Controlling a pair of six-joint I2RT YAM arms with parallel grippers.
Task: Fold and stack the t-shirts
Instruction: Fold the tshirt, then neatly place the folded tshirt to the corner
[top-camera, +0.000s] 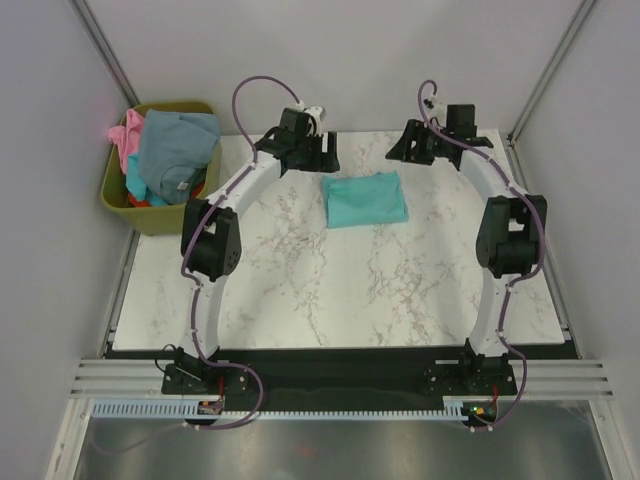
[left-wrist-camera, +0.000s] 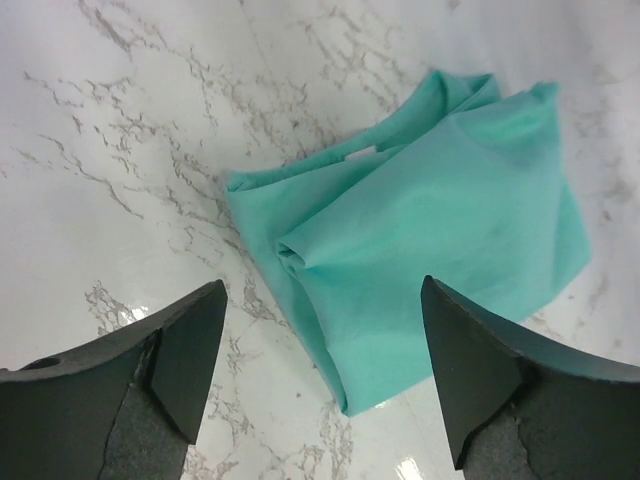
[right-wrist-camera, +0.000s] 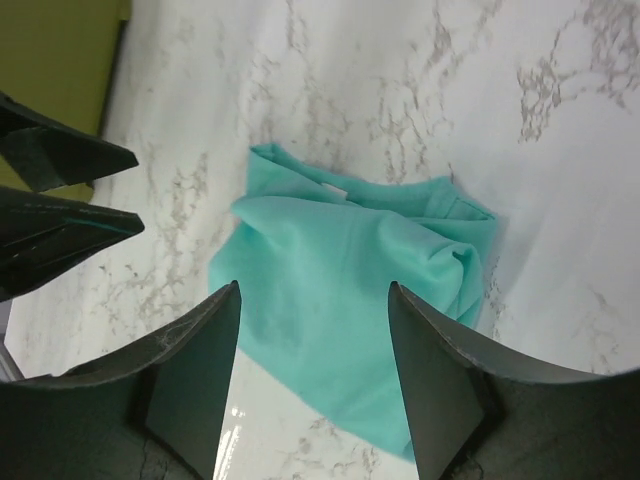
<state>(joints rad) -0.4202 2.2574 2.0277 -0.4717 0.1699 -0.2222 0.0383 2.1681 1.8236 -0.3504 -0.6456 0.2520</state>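
A teal t-shirt (top-camera: 366, 199) lies folded into a small rectangle at the back middle of the marble table (top-camera: 300, 290). The left wrist view has it (left-wrist-camera: 440, 240) below and ahead of my open left gripper (left-wrist-camera: 325, 295), which holds nothing. My right gripper (right-wrist-camera: 315, 290) also hangs open and empty above the same shirt (right-wrist-camera: 340, 290). In the top view the left gripper (top-camera: 318, 155) sits just left of the shirt's far edge and the right gripper (top-camera: 405, 150) just right of it. A grey-blue t-shirt (top-camera: 178, 145), a pink one (top-camera: 125, 135) and a red-orange one (top-camera: 140, 201) are heaped in the bin.
An olive-green bin (top-camera: 160, 215) stands on the table's back left corner, and its wall (right-wrist-camera: 55, 60) shows in the right wrist view. White enclosure walls rise on the left, right and behind. The left gripper's fingers (right-wrist-camera: 60, 200) appear at the left of the right wrist view.
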